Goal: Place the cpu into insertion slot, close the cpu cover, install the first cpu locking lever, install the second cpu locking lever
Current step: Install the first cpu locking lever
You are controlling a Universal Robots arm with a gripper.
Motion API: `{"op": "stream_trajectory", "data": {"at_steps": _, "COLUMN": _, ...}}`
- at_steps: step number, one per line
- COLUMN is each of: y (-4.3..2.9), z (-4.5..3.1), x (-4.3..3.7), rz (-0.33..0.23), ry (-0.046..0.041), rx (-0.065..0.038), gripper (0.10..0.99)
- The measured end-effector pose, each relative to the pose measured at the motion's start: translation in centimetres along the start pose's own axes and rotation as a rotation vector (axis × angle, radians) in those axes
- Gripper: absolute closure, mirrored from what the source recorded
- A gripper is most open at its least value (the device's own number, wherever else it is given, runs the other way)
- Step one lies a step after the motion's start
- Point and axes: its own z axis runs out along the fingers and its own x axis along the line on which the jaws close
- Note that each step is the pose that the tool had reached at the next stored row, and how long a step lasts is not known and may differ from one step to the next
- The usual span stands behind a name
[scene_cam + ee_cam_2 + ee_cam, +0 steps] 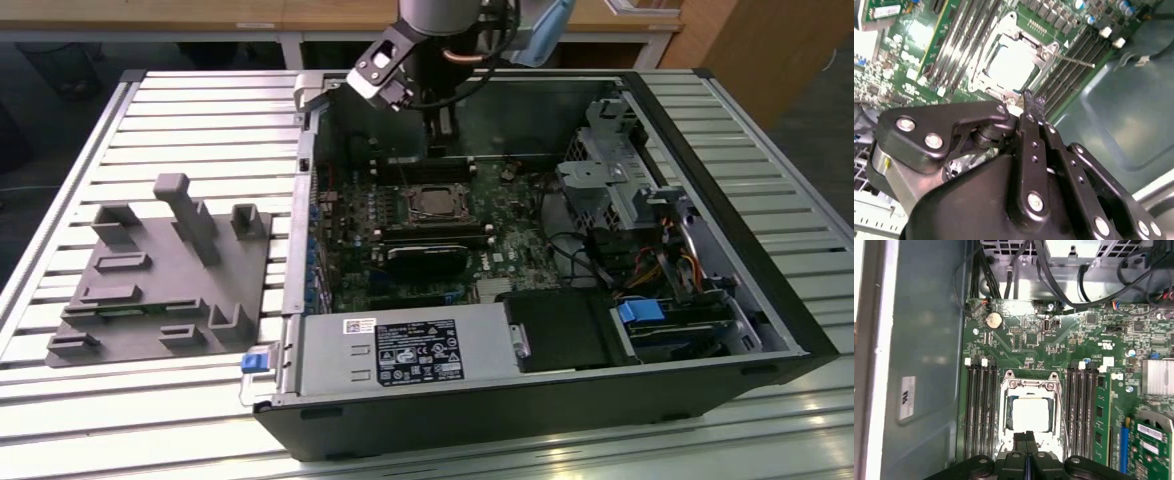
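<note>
**Cpu seated, cover down, claw clenched above the board.**

We note the cpu (1029, 412) lying flat in the insertion slot (1010, 415), its pale metal top showing through the cut-out of the cpu cover (1029, 384), which lies flat over it. In the second wrist view a thin metal lever (1074, 59) juts from one corner of the socket, out over the neighbouring slots. The gripper (1027, 436) hangs well above the board, near the socket, its fingers pressed together with nothing between them; the tips are clear of the frame. Long black memory slots (981, 410) flank the socket on both sides of the green circuit board (1024, 340). In the exterior view the board lies inside an open computer case (747, 300) on a slatted table (80, 400), with a grey fixture (160, 270) to the exterior view's left of the case.
</note>
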Motion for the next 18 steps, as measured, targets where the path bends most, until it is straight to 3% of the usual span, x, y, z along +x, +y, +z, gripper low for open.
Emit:
{"op": "stream_trajectory", "data": {"at_steps": 3, "y": 0.00, "z": -0.04, "x": 0.01, "rz": -0.015, "ry": 0.0015, "rx": 0.001, "gripper": 0.980}}
{"op": "stream_trajectory", "data": {"at_steps": 11, "y": 0.00, "z": -0.03, "x": 0.01, "rz": -0.146, "ry": 0.0088, "rx": 0.009, "gripper": 0.980}}
{"op": "stream_trajectory", "data": {"at_steps": 18, "y": -0.02, "z": -0.03, "x": 0.00, "rz": -0.215, "ry": 0.0127, "rx": 0.014, "gripper": 0.980}}
